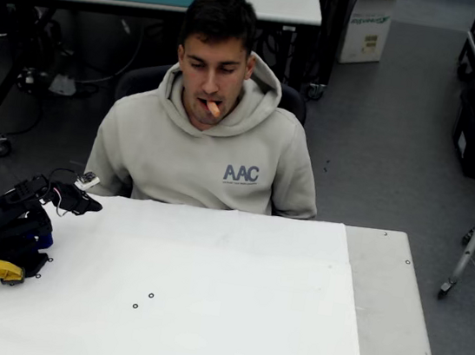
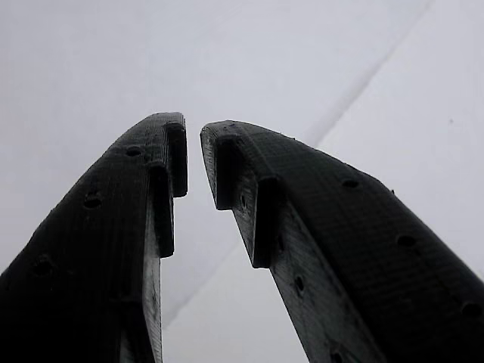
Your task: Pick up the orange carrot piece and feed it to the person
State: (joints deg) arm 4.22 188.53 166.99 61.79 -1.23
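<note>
Orange carrot piece (image 1: 213, 108), a short smooth stub with a rounded end, sat in the mouth of the person (image 1: 206, 151), who was in a soft beige-grey hoodie just behind the table (image 1: 394, 321). Table was covered by a flat matte white sheet (image 1: 202, 313). Gripper (image 1: 85, 203) was folded back at the sheet's left edge, well apart from the carrot. Wrist view: gripper (image 2: 193, 155) fingers were black layered 3D-print with small holes, tips nearly together with a thin gap, nothing held.
</note>
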